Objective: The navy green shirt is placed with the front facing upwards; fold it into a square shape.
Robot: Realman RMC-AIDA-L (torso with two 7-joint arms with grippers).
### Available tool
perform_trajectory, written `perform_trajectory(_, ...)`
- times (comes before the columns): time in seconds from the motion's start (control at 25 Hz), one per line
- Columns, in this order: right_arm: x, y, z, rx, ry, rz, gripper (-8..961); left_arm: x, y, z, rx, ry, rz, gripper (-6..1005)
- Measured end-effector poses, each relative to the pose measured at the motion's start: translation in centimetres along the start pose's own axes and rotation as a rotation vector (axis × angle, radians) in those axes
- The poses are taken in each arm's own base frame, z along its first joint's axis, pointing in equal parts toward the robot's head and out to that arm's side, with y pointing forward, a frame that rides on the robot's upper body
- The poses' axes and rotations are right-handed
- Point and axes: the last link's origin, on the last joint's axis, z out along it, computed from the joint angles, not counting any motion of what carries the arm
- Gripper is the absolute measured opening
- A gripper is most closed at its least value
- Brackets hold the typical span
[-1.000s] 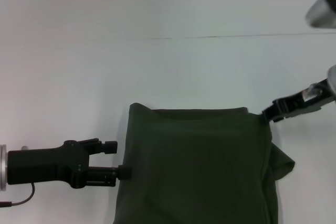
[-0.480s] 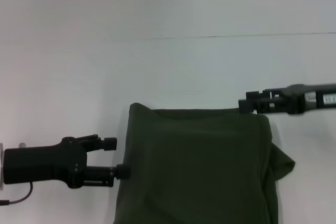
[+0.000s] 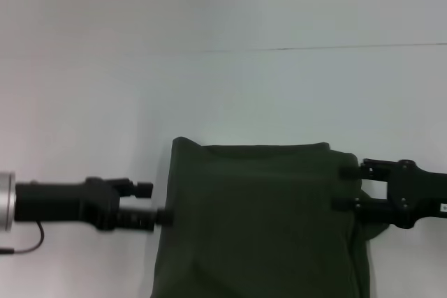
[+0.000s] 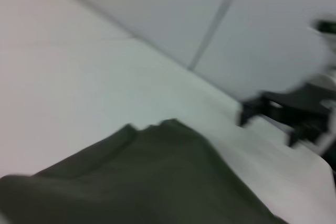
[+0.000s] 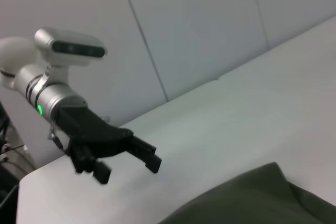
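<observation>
The navy green shirt (image 3: 258, 221) lies folded on the white table (image 3: 223, 88), plain green side up; no print shows. Its near part runs off the head view's lower edge. My left gripper (image 3: 159, 202) stands open at the shirt's left edge, one finger (image 3: 166, 215) above the cloth. At the shirt's right edge my right gripper (image 3: 339, 188) is open, its fingers over the cloth. The left wrist view shows the shirt (image 4: 157, 177) and the right gripper (image 4: 266, 127) beyond it. In the right wrist view are the shirt's corner (image 5: 262, 198) and the left gripper (image 5: 131, 169).
A thin seam (image 3: 314, 48) crosses the table behind the shirt. A loose flap of cloth (image 3: 377, 218) sticks out at the shirt's right side. A cable (image 3: 24, 259) hangs under the left arm.
My right gripper has swung from the shirt's back right corner to its right edge. The left gripper has shifted slightly and levelled.
</observation>
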Motion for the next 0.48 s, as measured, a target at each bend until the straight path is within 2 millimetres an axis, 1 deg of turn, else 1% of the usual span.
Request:
perform_trajectory(0.04, 0.1, -0.1, -0.2, 0.008, -0.004, 0.005, 746, 0.3, -0.2, 0.0, 0.006, -0.003, -0.030, 951)
perform_trajectory(0.12, 0.2, -0.2, -0.8, 0.023, -0.011, 0.016, 748, 1.8, -0.8, 0.1, 0.027, -0.009, -0.141, 951)
perform_trajectory(0.24, 0.6, -0.1, -1.3, 0.033, -0.012, 0.026, 749, 3.8, -2.0, 0.8, 0.071, -0.024, -0.355, 950)
perform_trajectory(0.28, 0.7, -0.1, -1.5, 0.036, -0.011, 0.029, 749, 3.8, -2.0, 0.8, 0.071, -0.024, -0.355, 947)
perform_trajectory(0.36, 1.0, 0.0, -1.6, 0.040, -0.010, 0.029, 749, 4.2, -2.5, 1.7, 0.090, -0.057, -0.449, 941)
perform_trajectory(0.48, 1.2, 0.1, -1.8, 0.043, -0.009, 0.029, 749, 4.2, -3.2, 2.8, 0.136, -0.110, -0.518, 932)
